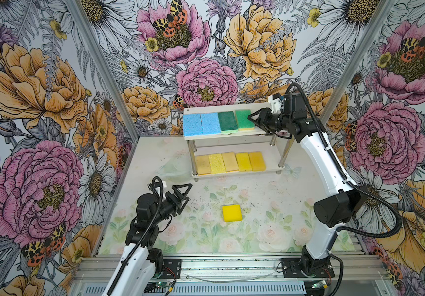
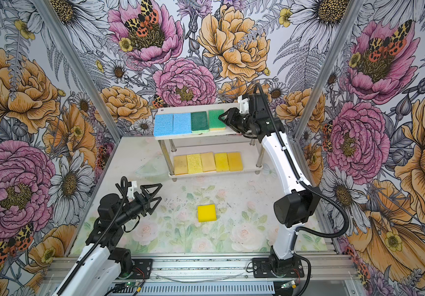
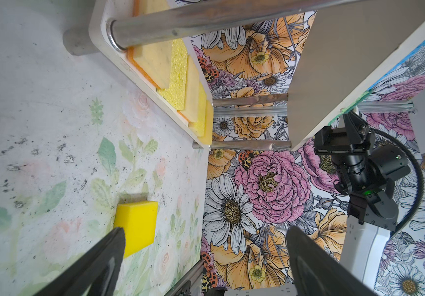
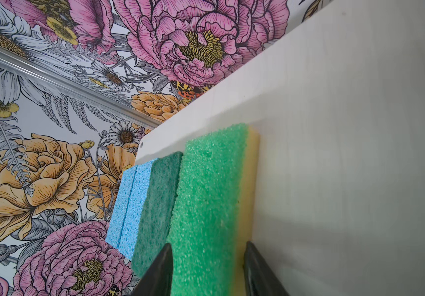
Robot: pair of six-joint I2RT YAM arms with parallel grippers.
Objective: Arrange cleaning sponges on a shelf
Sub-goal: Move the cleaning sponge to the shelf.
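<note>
9 sponges (image 1: 229, 161) on shelf (image 1: 206, 136), 1 yellow sponge (image 1: 232, 212) left on table (image 1: 270, 205). Right gripper (image 1: 252, 120) straddles green sponge (image 1: 242, 118) (clamped or released, can't tell); left gripper (image 1: 189, 191) wide, empty.

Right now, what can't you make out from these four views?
Right wrist view: whether the right hand grips or just straddles the light green sponge; the frame edge cuts both off.
Both top views: right end of the upper shelf board, behind the right arm.
Both top views: rear of the lower shelf board, under the upper one.
Left wrist view: near corner of the yellow sponge, behind a finger of the left hand.
</note>
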